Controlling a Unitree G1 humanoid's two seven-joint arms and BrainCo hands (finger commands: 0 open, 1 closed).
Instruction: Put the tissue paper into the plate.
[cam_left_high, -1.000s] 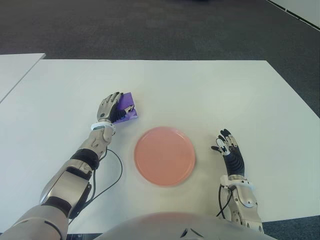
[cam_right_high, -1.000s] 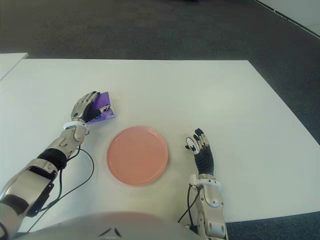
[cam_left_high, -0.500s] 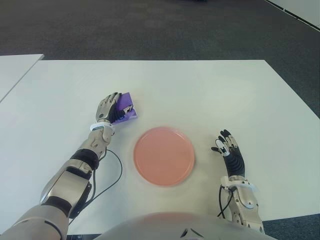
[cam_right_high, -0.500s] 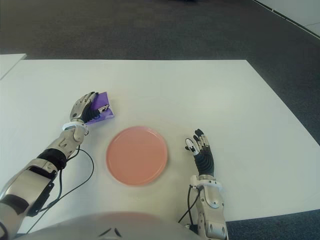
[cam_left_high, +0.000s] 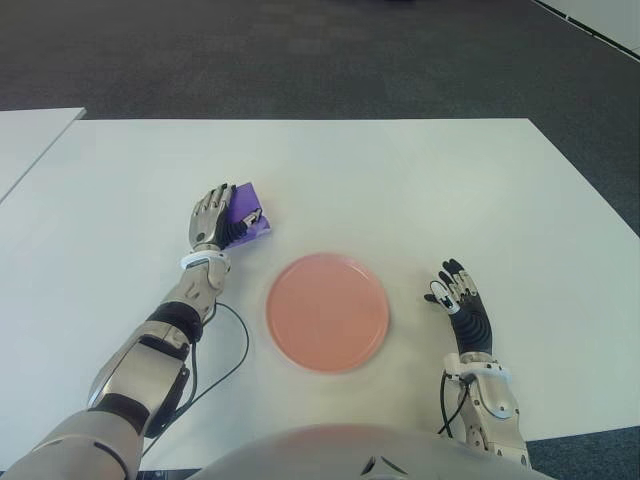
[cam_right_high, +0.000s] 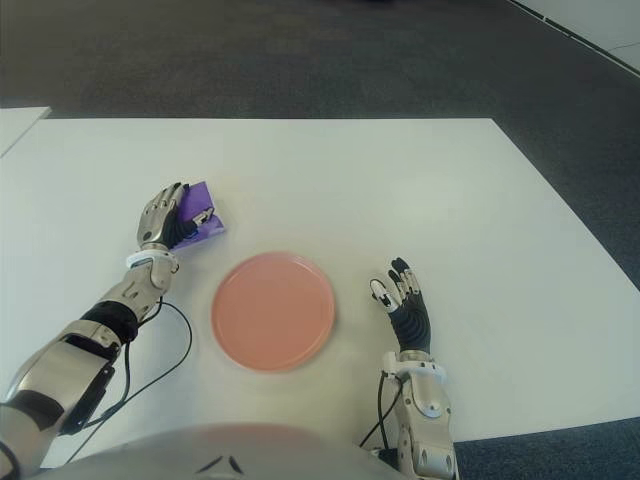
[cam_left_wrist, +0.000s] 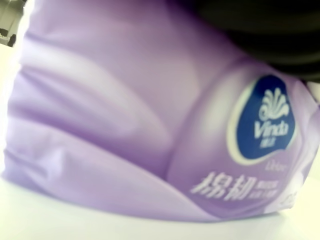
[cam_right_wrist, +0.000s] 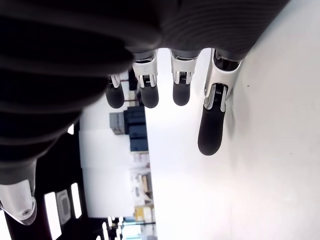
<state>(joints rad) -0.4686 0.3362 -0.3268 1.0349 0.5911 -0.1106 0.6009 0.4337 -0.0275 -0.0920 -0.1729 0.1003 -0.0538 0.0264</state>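
Note:
A purple tissue paper pack lies on the white table, left of and a little beyond the round pink plate. My left hand covers the pack's near left side, fingers nearly straight and the thumb pressed on its right edge. The left wrist view is filled by the pack's purple wrapper with a blue logo. My right hand shows right of the plate, its fingers spread and holding nothing.
A black cable loops on the table beside my left forearm. A second white table stands at the far left. Dark carpet lies beyond the table's far edge.
My left hand and the purple pack have shifted slightly to the left and away from the plate. The right hand has hardly moved.

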